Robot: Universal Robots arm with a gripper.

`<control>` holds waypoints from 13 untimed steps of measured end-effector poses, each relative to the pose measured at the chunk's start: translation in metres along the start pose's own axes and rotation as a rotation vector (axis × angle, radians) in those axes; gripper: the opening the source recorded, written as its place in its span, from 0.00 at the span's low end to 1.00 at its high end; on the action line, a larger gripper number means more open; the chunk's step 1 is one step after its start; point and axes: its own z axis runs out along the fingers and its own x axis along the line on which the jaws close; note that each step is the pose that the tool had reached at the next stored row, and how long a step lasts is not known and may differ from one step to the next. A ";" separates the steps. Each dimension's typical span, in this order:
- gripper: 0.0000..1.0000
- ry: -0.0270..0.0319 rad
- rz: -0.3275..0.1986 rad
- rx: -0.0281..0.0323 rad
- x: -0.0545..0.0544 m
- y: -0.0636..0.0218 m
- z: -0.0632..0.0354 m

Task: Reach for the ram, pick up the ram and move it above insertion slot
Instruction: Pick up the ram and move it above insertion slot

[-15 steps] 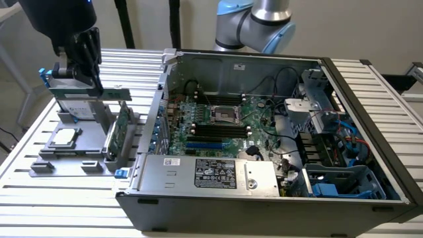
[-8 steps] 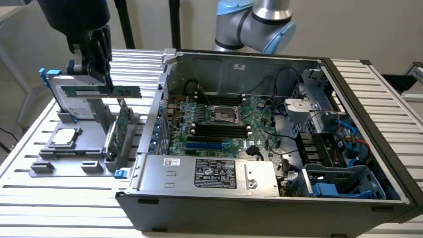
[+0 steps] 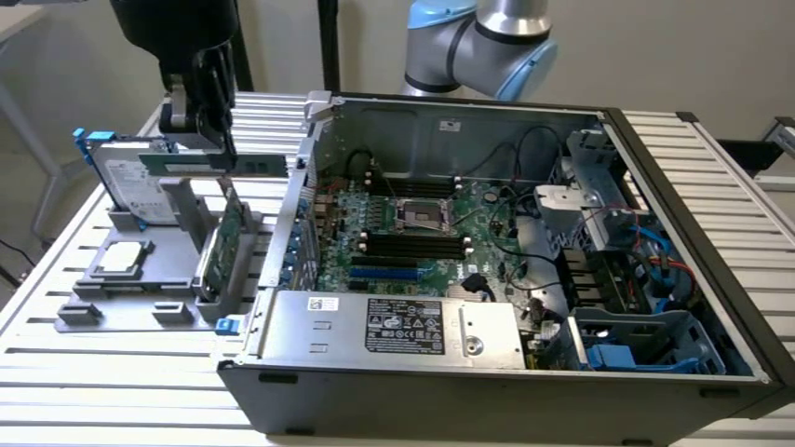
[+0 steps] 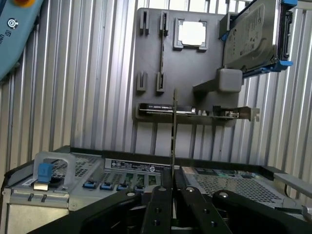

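In the exterior view the ram (image 3: 211, 164), a thin green stick, hangs level in the air above the grey holder fixture (image 3: 137, 291), to the left of the open computer case (image 3: 311, 130). My gripper (image 3: 208, 147) is shut on its top edge from above. From the wrist camera the ram (image 4: 174, 127) appears edge-on as a thin line rising from between the black fingers (image 4: 158, 204), with the gripper (image 4: 173, 190) closed around it. The dark memory slots (image 3: 410, 244) lie on the motherboard inside the case, well to the exterior view's right of the ram.
The fixture (image 4: 156, 58) carries a hard drive (image 3: 125, 177) in a blue frame, a processor chip (image 3: 125, 256) and an upright green expansion card (image 3: 222, 251). The case wall stands between the fixture and the motherboard. A power supply (image 3: 397, 326) fills the case's near side.
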 end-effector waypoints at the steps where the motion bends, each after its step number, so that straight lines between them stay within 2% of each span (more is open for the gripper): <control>1: 0.14 -0.0009 0.000 0.0001 0.000 -0.0027 -0.0007; 8: 0.14 -0.0085 0.000 0.0007 -0.001 -0.0230 -0.0054; 13: 0.14 -0.0134 0.000 0.0008 -0.002 -0.0406 -0.0074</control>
